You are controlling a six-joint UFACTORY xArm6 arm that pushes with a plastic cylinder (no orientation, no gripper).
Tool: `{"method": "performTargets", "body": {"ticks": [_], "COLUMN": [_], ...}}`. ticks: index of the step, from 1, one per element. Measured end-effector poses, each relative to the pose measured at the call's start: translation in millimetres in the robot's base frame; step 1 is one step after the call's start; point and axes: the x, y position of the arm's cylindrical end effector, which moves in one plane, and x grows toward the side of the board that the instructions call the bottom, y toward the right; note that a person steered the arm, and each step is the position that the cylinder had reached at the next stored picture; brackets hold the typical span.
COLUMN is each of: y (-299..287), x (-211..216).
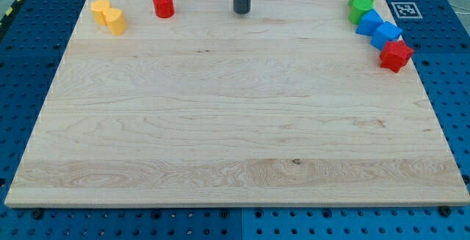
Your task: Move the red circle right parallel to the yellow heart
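Observation:
The red circle (163, 5) stands near the view's top left on the wooden board (235, 137). A yellow heart (115, 21) lies to its left and slightly lower, touching another yellow block (100, 9) at the top left. My tip (242, 12) is the lower end of the dark rod at the view's top centre. It is well to the right of the red circle and apart from every block.
At the view's top right a cluster runs along the board's edge: a green star (361, 1), a blue block (369, 21), a second blue block (385, 34) and a red star (396, 55). A fiducial tag (405, 9) lies off the board.

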Motion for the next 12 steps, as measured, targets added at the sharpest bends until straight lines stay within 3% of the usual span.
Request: {"method": "performTargets", "body": {"ticks": [3, 5, 6, 9, 12], "y": [-132, -180, -182, -128, -92], "x": [-37, -45, -7, -24, 11]}}
